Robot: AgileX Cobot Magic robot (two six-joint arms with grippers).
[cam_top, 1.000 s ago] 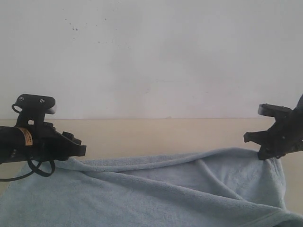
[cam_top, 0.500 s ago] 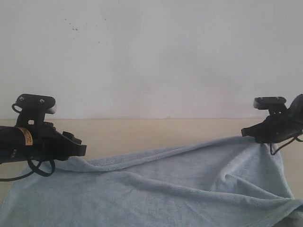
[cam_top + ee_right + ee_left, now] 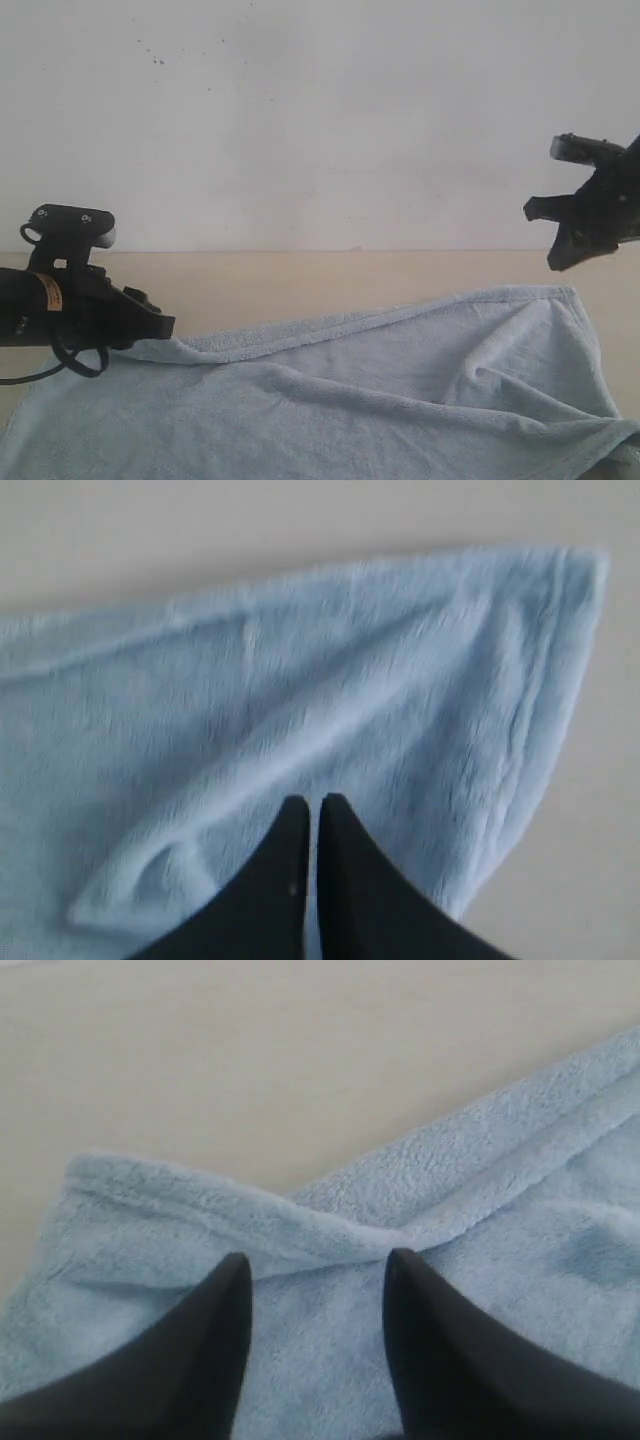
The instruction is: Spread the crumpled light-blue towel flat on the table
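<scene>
Towel (image 3: pixel 380 390) lies on the surface (image 3: pixel 300 275), largely opened out, with loose ridges toward its right end. Its near edge runs off the bottom of the exterior view, so its extent on that side is not visible. Its far edge slants from the left corner up to the right corner.

Left end effector (image 3: pixel 160 325): above the towel's far left corner. The arm body hides part of that corner in the exterior view. In the wrist view the end effector (image 3: pixel 318 1258) has its fingers (image 3: pixel 215 1330) apart, over the cloth just in front of the folded hem (image 3: pixel 300 1230). Cannot tell whether they touch the pile or the tips are clear of it.

Right end effector (image 3: pixel 556 262): above the towel's far right corner, clear of the cloth, seen against the wall (image 3: pixel 320 120); its arm is cut off at the frame edge. In the wrist view (image 3: pixel 312 800) the fingers are drawn together with only a hairline slit between them, holding nothing.
</scene>
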